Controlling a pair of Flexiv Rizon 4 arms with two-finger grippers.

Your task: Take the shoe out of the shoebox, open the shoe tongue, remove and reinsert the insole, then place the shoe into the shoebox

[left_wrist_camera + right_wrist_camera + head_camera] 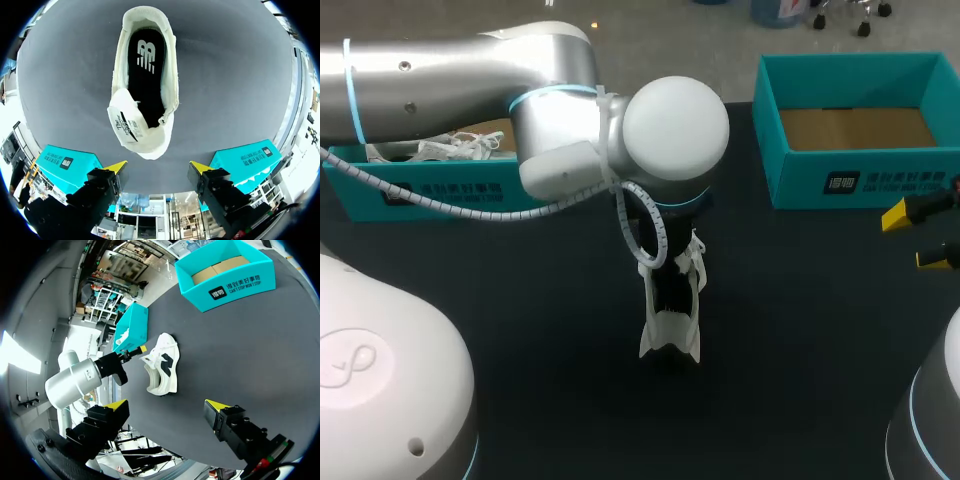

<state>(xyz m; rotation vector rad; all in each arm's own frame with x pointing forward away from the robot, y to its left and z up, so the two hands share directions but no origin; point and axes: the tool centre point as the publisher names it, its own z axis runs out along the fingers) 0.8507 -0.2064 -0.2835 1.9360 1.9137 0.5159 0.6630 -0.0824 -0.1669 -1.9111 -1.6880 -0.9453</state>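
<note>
1. White shoe (670, 310) sits on the dark table (520, 300) in the middle of the head view. Its tongue (125, 122) is folded out and the black insole (147, 75) lies inside.
2. The left gripper (158, 167) hangs over the shoe, toe end nearest its fingers, which are spread wide and hold nothing.
3. The right gripper (917, 236) is at the right edge, also wide and empty, well apart from the shoe.
4. Farthest back stand two teal boxes: the left box (420, 190) at upper left and the right box (860, 185) at upper right.

Lighting is bright and even, from overhead. The left arm (675, 125) shell carries soft highlights. The dark table (520, 330) reads matte; faint shadow lies beneath the shoe (670, 335).
</note>
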